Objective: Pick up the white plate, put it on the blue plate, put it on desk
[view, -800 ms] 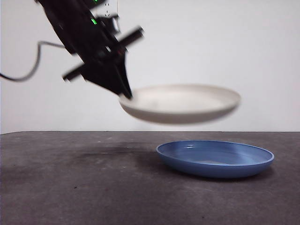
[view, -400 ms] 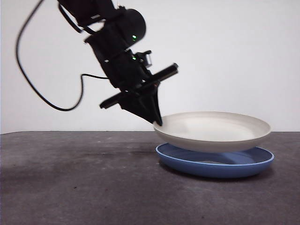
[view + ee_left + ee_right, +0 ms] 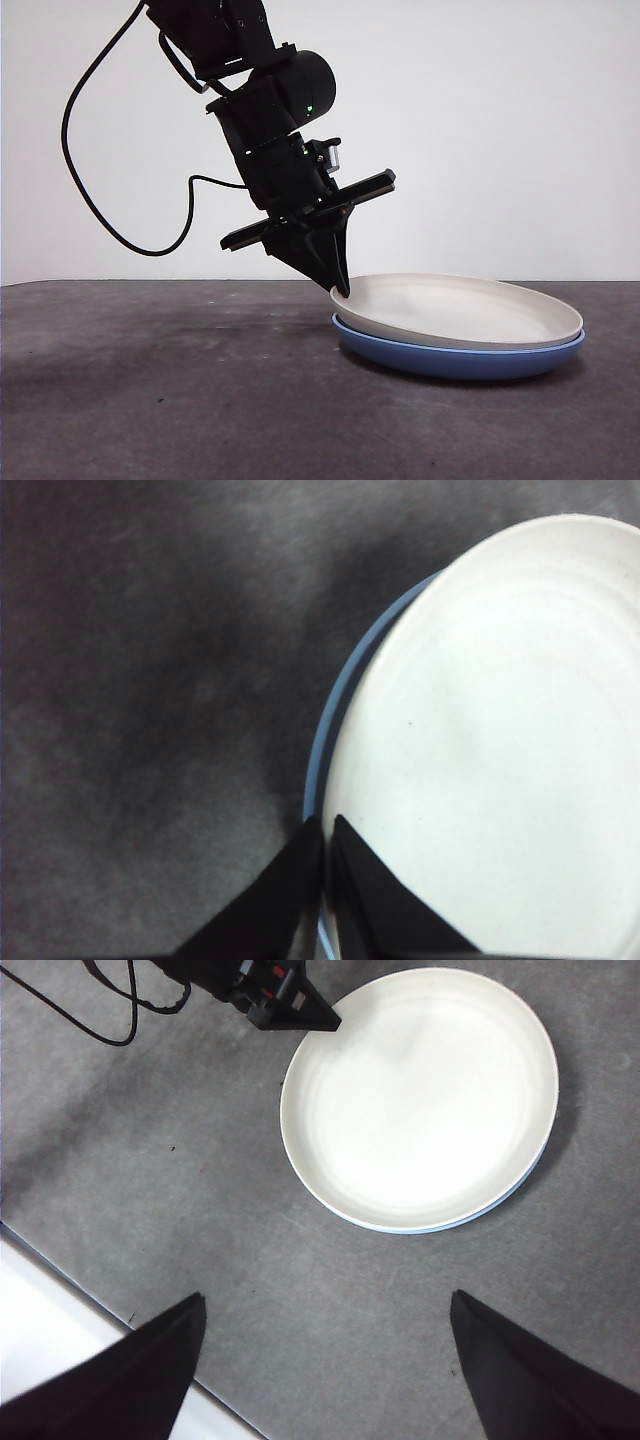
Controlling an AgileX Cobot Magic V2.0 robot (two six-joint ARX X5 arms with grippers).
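White plate [image 3: 465, 312] has come down since half a second ago: then it hung tilted above the blue plate [image 3: 455, 360] with a visible gap, now it sits nested inside it. A second ago it was up in the air, well clear of the blue one.

Left gripper [image 3: 341, 291] is clamped on the white plate's rim. Arm slants down to it from high above, cable looping behind it. Left wrist view: both jaws pinched close together on the plate edge [image 3: 328, 832], one on each side of the rim.

White plate [image 3: 500, 740] covers almost all of the blue plate [image 3: 318, 770]; only a thin blue crescent shows along the gripped side. From the front the white rim looks slightly higher at the gripped side than at the opposite side, so can't tell if it is fully seated there. Nothing in the white plate, bare inside.

Right wrist view looks down from high up: white plate [image 3: 420, 1095] on blue plate [image 3: 500, 1205], blue showing only as a sliver along one edge. Right gripper [image 3: 325, 1360] well apart from the stack, jaws spread wide, nothing between them. Left gripper tip [image 3: 300, 1010] visible there at the plate's rim.

Stack rests on the desk [image 3: 150, 400], away from its edges. A desk edge [image 3: 90, 1290] shows in the right wrist view, far from the plates.
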